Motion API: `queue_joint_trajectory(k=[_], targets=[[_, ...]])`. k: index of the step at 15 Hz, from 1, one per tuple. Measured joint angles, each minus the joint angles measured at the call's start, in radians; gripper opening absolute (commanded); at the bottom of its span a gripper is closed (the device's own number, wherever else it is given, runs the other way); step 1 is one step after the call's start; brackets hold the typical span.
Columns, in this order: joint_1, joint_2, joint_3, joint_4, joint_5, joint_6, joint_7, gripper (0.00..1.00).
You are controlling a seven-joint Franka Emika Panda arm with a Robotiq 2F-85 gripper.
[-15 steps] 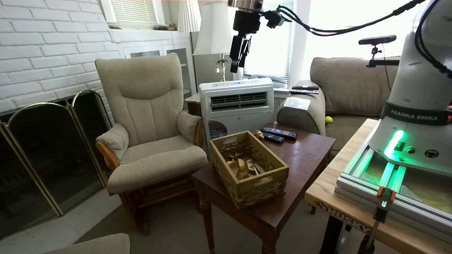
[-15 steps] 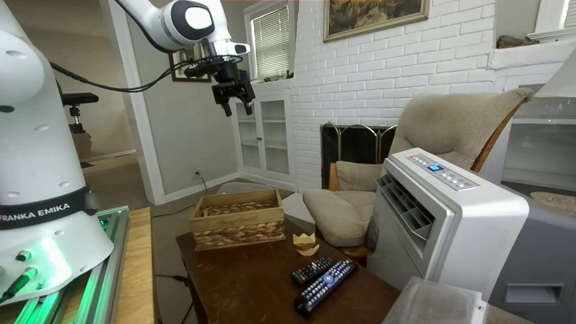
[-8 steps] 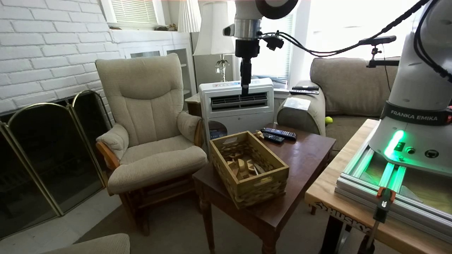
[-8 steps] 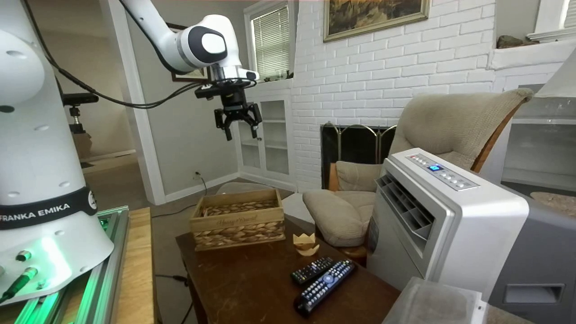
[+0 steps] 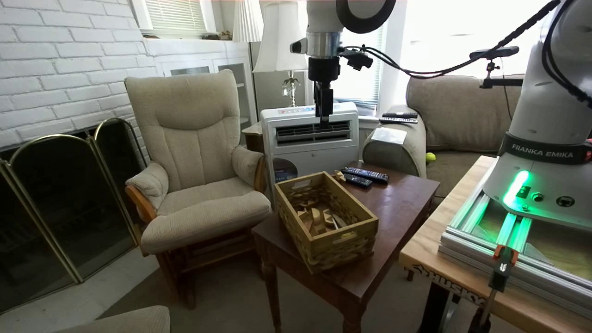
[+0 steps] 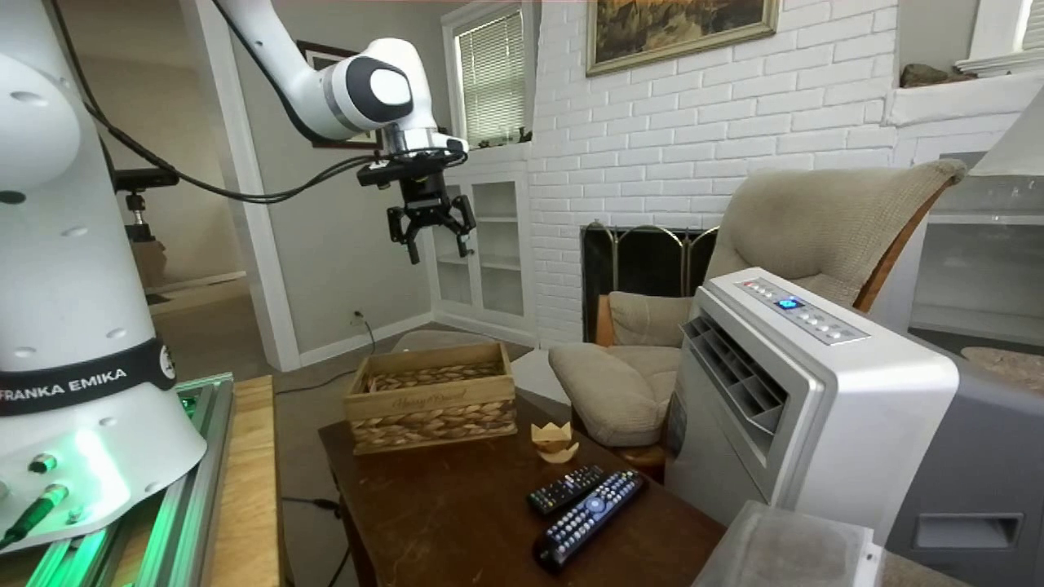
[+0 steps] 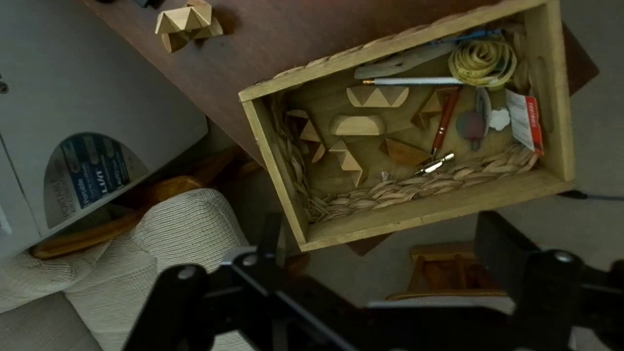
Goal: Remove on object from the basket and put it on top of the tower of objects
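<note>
The basket (image 5: 342, 254) is rectangular, woven, with a pale wooden rim. It stands on the dark wooden table and shows in an exterior view (image 6: 432, 424) and the wrist view (image 7: 438, 215). Several tan notched wooden pieces lie in it, among them a half-round one (image 7: 358, 126) and a zigzag-edged one (image 7: 378, 96). A small tower of such pieces (image 6: 553, 436) stands on the table beside the basket; it also shows in the wrist view (image 7: 187, 22). My gripper (image 6: 439, 254) is open and empty, pointing down, well above the basket. In the wrist view the gripper (image 7: 380, 224) has its fingers wide apart.
Two remotes (image 6: 589, 522) lie on the table (image 6: 457, 505) near the tower. The basket also holds a coiled yellow tape (image 7: 482, 61), a red pen (image 7: 444, 122) and a white pencil (image 7: 414, 81). A white appliance (image 6: 816, 391) and an armchair (image 5: 199, 138) stand close by.
The gripper has come down and turned from tilted to pointing straight down. In the last half second it has moved only slightly lower. The basket and tower have not moved.
</note>
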Motion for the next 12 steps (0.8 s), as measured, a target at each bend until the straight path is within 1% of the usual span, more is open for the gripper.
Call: queue_joint_trajectory(k=[6, 11, 12], targets=[[0.008, 0.175, 0.011, -0.005, -0.186, 0.112, -0.096, 1.0], [0.008, 0.291, 0.003, 0.004, -0.314, 0.186, -0.104, 1.0], [0.012, 0.309, -0.008, 0.006, -0.359, 0.21, -0.097, 1.0]])
